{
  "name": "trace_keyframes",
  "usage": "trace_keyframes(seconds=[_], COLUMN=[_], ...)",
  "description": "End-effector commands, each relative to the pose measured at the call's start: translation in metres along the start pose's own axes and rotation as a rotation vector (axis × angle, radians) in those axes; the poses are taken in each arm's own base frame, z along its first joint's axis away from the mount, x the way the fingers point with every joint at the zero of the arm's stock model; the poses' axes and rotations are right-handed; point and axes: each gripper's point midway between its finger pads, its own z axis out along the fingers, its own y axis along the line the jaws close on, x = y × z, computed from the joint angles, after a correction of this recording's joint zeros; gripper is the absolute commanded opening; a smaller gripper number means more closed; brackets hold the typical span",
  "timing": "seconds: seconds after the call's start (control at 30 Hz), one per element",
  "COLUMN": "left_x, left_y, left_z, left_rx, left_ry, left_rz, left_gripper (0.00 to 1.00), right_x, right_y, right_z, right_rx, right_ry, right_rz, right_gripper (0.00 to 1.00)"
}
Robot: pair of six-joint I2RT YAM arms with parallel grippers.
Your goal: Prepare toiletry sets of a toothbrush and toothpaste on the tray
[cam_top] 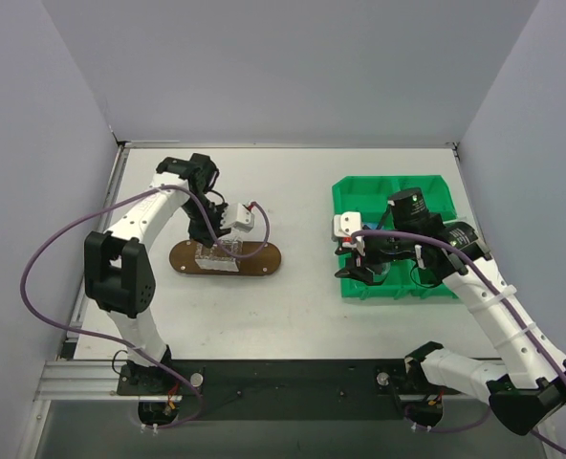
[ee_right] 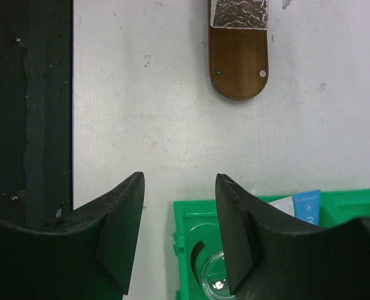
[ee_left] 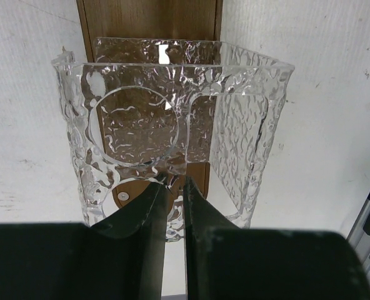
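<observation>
The dark brown oval tray lies left of centre on the table. My left gripper is over its middle, shut on the near wall of a clear textured holder that stands on the tray. My right gripper is open and empty, hovering over the near left corner of the green bin. A blue-and-white toothpaste tube lies in the bin, only its end showing. No toothbrush is in view.
A small clear cup sits in the bin's corner compartment under my right fingers. The tray's rounded end shows far ahead in the right wrist view. A dark rail runs along the table's front edge.
</observation>
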Motion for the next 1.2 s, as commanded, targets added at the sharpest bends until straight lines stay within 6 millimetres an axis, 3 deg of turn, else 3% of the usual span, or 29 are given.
trace_keyframes(seconds=[0.0, 0.33, 1.17], left_x=[-0.007, -0.010, 0.006], left_y=[-0.006, -0.007, -0.031], left_z=[-0.004, -0.002, 0.002], left_rx=[0.055, 0.115, 0.202], left_ry=[-0.039, -0.051, 0.014], left_rz=[-0.025, -0.063, -0.057], left_gripper=[0.00, 0.00, 0.00], right_x=[-0.002, 0.006, 0.015], right_y=[0.004, 0.005, 0.001], right_z=[0.002, 0.008, 0.016], right_rx=[-0.021, -0.029, -0.018], right_ry=[-0.039, -0.031, -0.018], right_rz=[-0.029, -0.018, -0.011], right_gripper=[0.44, 0.43, 0.43])
